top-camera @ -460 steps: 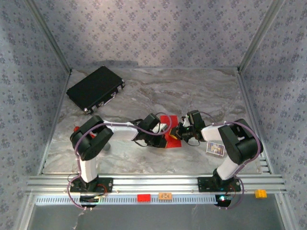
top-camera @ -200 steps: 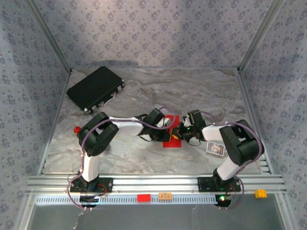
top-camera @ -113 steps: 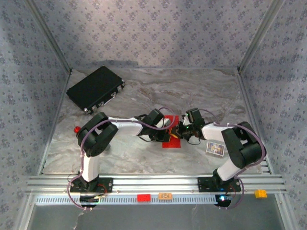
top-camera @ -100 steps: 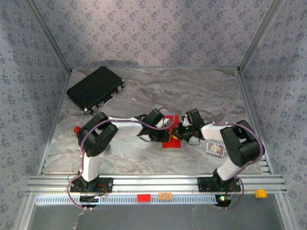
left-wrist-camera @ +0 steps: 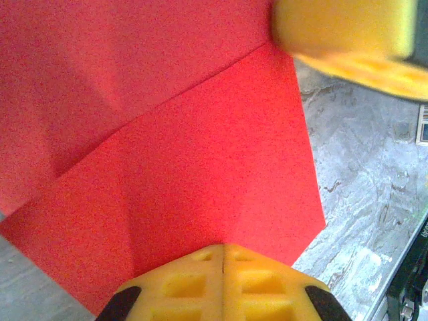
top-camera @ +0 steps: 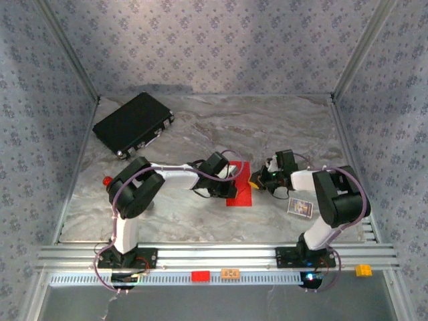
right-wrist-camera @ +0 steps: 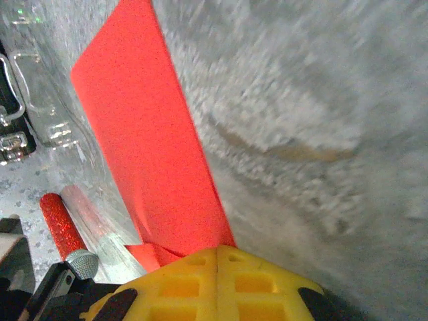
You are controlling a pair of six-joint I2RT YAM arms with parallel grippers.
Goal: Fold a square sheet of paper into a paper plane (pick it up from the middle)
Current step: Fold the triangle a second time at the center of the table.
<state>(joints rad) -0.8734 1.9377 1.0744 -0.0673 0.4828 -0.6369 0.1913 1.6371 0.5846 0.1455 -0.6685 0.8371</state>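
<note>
The square sheet of paper (top-camera: 241,191) lies folded on the marble table as a narrow bright-red strip with creases. In the left wrist view a diagonal fold line crosses the paper (left-wrist-camera: 200,154). My left gripper (top-camera: 231,181) is shut, its joined yellow tips (left-wrist-camera: 223,253) pressing down on the paper near its lower edge. My right gripper (top-camera: 257,179) is shut too, just to the right of the strip. Its yellow tips (right-wrist-camera: 217,253) meet the paper's (right-wrist-camera: 150,140) long edge, and one yellow finger (left-wrist-camera: 348,33) appears in the left wrist view.
A black case (top-camera: 132,124) lies at the back left. A small printed card (top-camera: 300,208) sits near the right arm's base. A red-and-grey microphone lies left of the paper. Small coloured blocks (top-camera: 200,275) rest on the front rail.
My right gripper has slid to the right, off the top of the paper to its right edge. The left arm has stayed pressing on the paper.
</note>
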